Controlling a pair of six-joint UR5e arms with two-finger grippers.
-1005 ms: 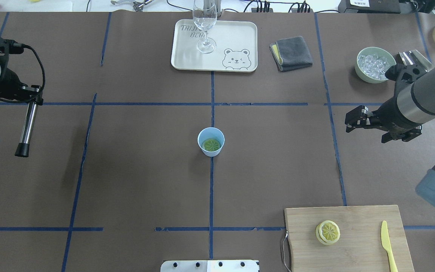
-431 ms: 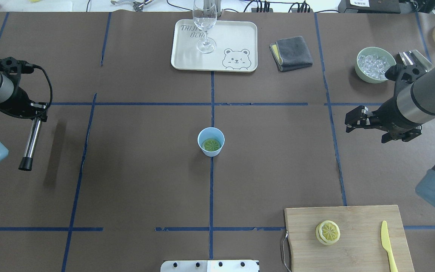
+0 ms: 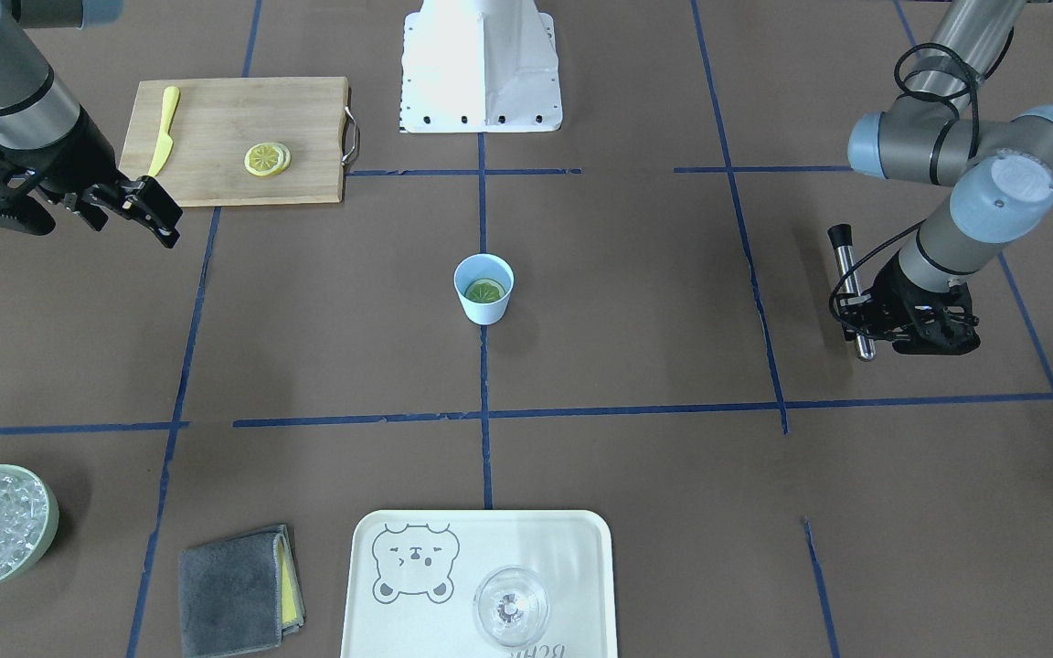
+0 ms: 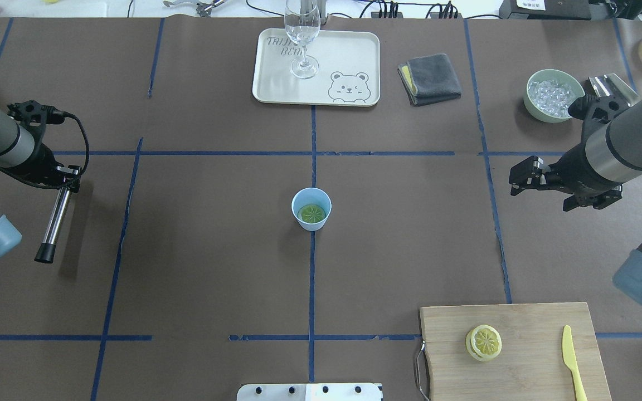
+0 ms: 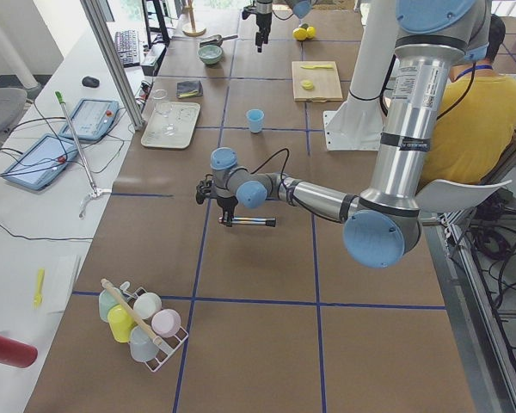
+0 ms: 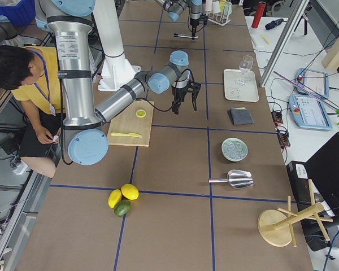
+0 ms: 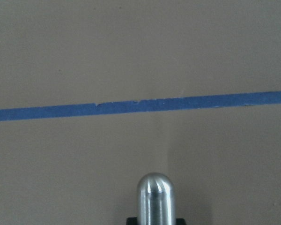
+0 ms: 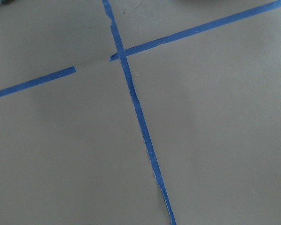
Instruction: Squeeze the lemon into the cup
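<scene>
Brown table with a blue tape grid. The cup stands mid-table, the lemon slice flat inside it. At far left the left gripper is clamped on a steel rod. At far right the right gripper has its jaws apart and is empty. An operator is seated behind the robot.

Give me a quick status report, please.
Left gripper shut on metal rod, clear of cup. Right gripper open, empty. Lemon slice lies in cup. Nothing over cup.
</scene>
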